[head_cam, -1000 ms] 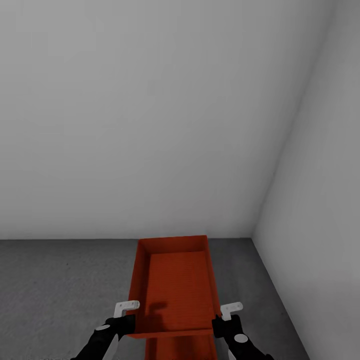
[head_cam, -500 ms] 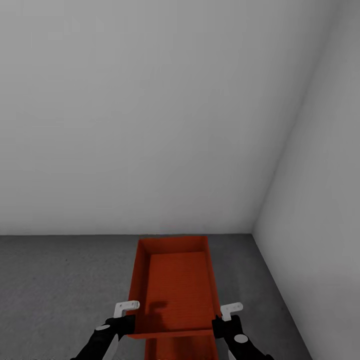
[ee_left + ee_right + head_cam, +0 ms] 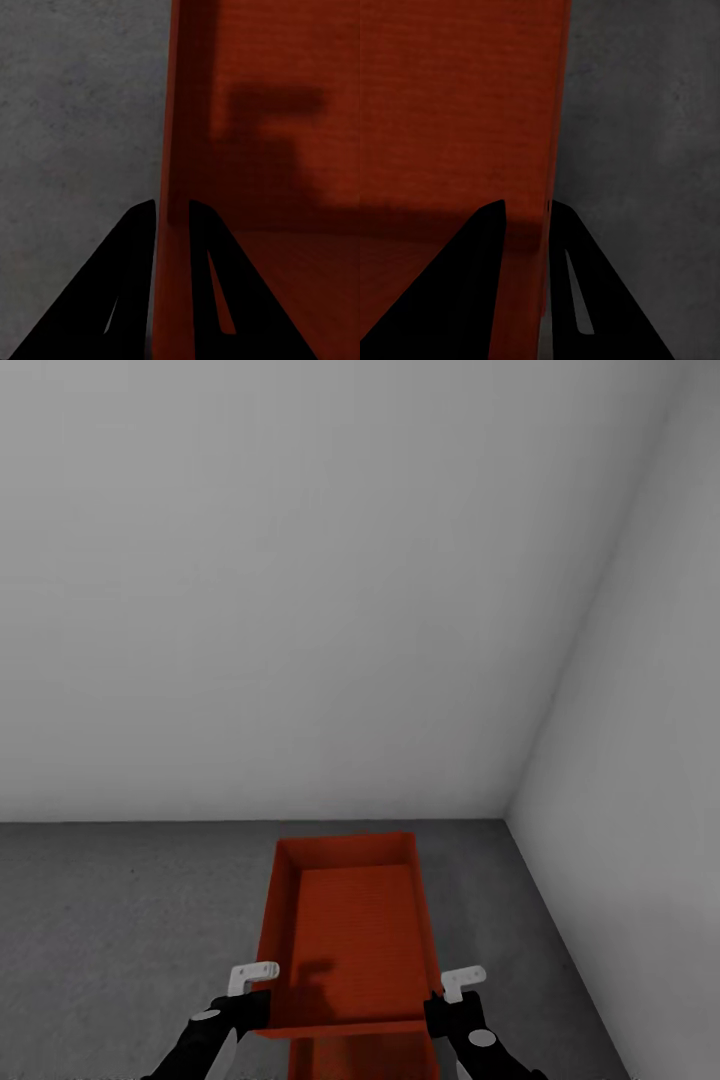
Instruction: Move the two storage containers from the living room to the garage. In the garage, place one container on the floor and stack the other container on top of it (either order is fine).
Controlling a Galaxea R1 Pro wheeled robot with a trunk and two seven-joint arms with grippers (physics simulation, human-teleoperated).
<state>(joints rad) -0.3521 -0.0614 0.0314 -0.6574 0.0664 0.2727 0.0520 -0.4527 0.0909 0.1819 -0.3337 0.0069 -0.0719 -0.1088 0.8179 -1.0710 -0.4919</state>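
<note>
Grey concrete floor (image 3: 120, 920), pale wall corner far right. Orange-red lidless plastic bin (image 3: 350, 930), long axis near-far, centred betw. arms; left gripper (image 3: 252, 990) and right gripper (image 3: 448, 992) each pinch a side wall. Second bin (image 3: 365, 1058) directly below.

1. The light is soft and even, with no visible lamp; the pale grey walls (image 3: 300, 590) shade gently from darker at the top to brighter lower down.
2. No glare or bright hotspots show on any surface.
3. The concrete floor (image 3: 110, 920) reads dim and grainy, its rough texture clear in both wrist views.
4. A blurred dark shadow lies on the inside bottom of the upper container (image 3: 350, 930), near its close end; the left wrist view shows the same soft-edged patch.
5. The gripper fingers (image 3: 135, 292) (image 3: 487, 285) come out as flat black silhouettes with no surface detail.
6. The renders are sharp overall, slightly soft from compression, with no bending at the edges.
</note>
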